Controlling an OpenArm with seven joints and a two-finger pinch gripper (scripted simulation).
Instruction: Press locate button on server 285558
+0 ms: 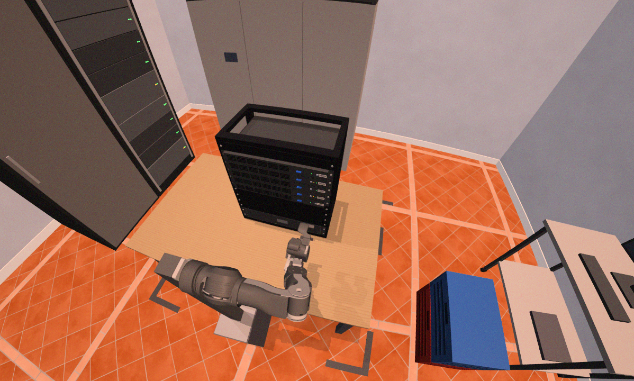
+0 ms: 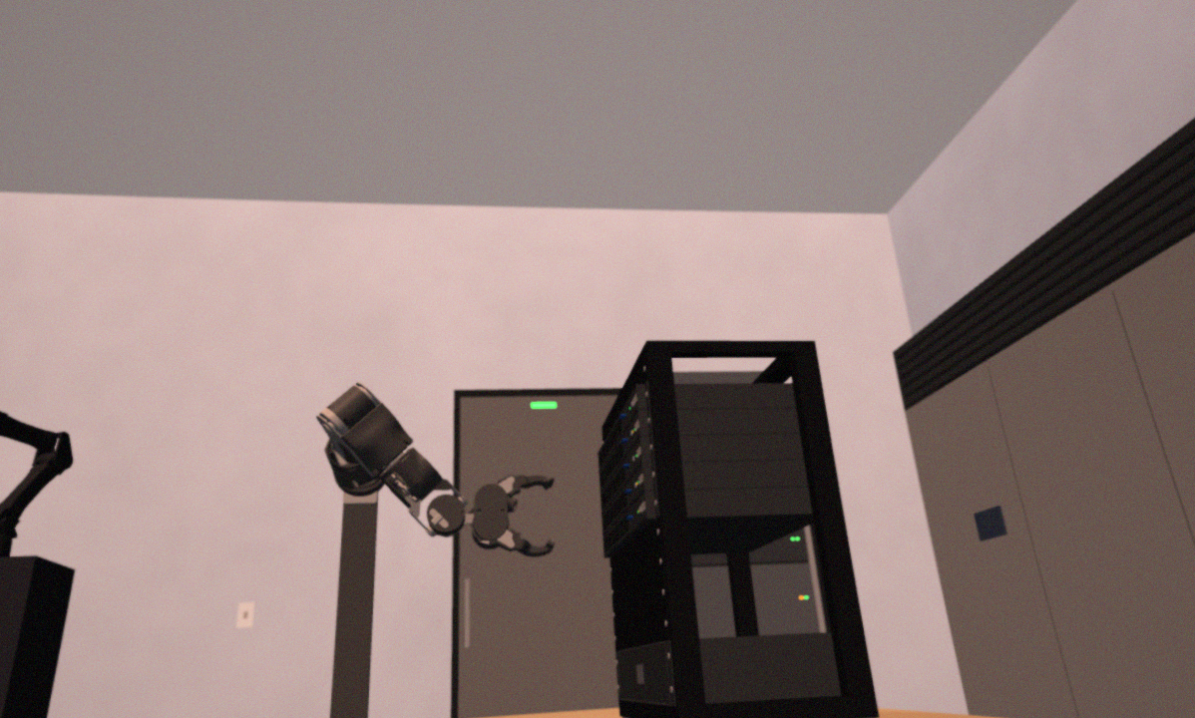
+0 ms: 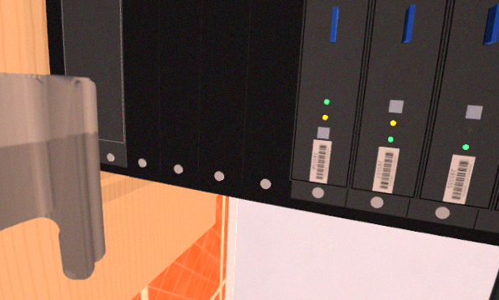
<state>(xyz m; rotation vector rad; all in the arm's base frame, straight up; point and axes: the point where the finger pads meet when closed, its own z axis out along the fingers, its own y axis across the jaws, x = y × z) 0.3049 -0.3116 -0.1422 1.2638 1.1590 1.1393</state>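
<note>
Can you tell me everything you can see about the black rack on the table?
The rack is a tall open frame of black posts and bars, standing upright on the wooden table. Dark servers fill its upper front, each with a blue tab, tiny green and yellow lights, a grey square button and a barcode label. Below them is a plain black panel. No button glows blue. The open gripper hovers in front, apart from it.
</note>
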